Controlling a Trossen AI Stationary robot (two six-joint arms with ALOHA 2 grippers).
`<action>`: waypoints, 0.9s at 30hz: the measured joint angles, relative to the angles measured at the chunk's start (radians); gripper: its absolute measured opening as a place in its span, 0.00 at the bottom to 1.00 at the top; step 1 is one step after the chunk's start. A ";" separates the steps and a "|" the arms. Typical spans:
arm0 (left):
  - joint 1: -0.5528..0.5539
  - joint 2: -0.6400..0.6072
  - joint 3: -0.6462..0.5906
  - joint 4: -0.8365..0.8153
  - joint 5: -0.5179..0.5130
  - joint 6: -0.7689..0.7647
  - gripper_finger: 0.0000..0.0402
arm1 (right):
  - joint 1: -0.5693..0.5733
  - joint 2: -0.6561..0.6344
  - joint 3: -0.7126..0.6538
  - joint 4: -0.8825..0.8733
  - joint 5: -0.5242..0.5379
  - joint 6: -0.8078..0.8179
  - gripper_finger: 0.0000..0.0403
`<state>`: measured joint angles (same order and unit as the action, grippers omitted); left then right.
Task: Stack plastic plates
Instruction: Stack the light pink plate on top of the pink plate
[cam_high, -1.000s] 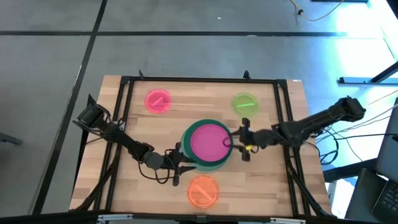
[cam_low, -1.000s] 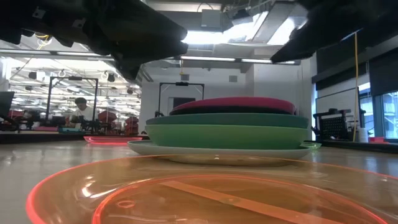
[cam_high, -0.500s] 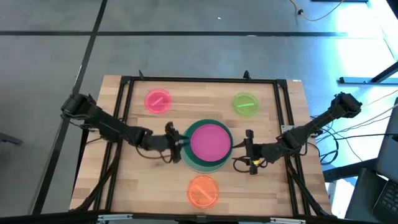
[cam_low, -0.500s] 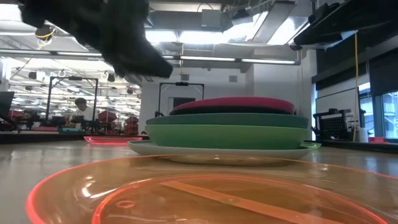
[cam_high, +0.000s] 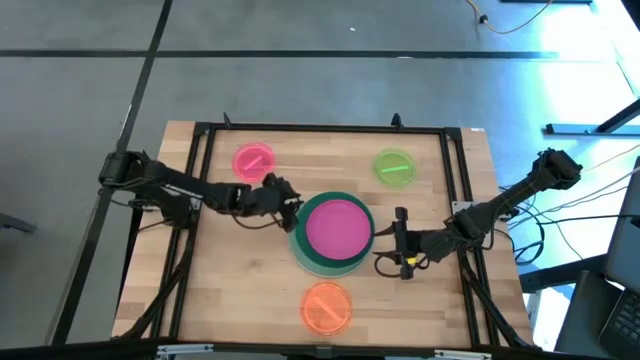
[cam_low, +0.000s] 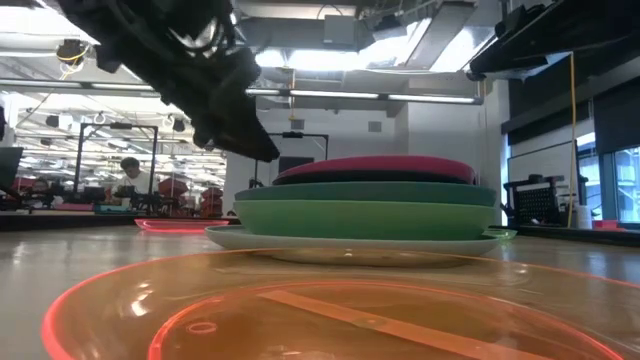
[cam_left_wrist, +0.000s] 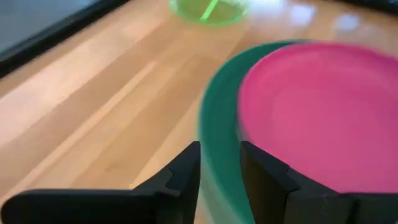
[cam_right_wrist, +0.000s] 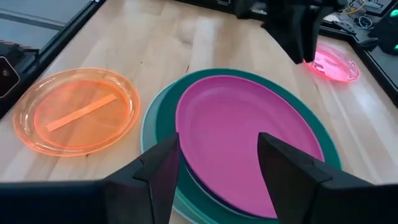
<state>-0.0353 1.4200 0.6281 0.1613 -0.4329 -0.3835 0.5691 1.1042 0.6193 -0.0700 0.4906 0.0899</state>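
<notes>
Low view: wooden table (cam_low: 90, 262) (lab behind)

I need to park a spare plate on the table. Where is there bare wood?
Bare wood lies between the pink plate and lime plate, and in both near corners flanking the orange plate. The middle is crowded: the stack, with the left claw and right claw beside it.

One stack of round plastic plates (cam_high: 333, 235) topped by one magenta plate (cam_high: 337, 227), three small translucent plates lying apart, one pink (cam_high: 253, 161), one lime (cam_high: 394, 167), one orange (cam_high: 325, 306), two dark robot arms
</notes>
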 joint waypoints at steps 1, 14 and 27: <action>0.019 0.000 0.000 -0.019 0.012 0.000 0.27 | 0.000 0.000 0.000 0.000 0.007 -0.009 0.51; 0.170 0.000 0.000 -0.210 0.029 0.001 0.42 | 0.000 0.000 0.000 0.000 0.039 -0.020 0.51; 0.232 0.001 0.000 -0.332 0.033 -0.005 0.42 | 0.000 0.001 0.000 0.000 0.038 -0.020 0.51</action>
<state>0.1968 1.4208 0.6281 -0.1707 -0.3996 -0.3880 0.5692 1.1049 0.6193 -0.0700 0.5289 0.0696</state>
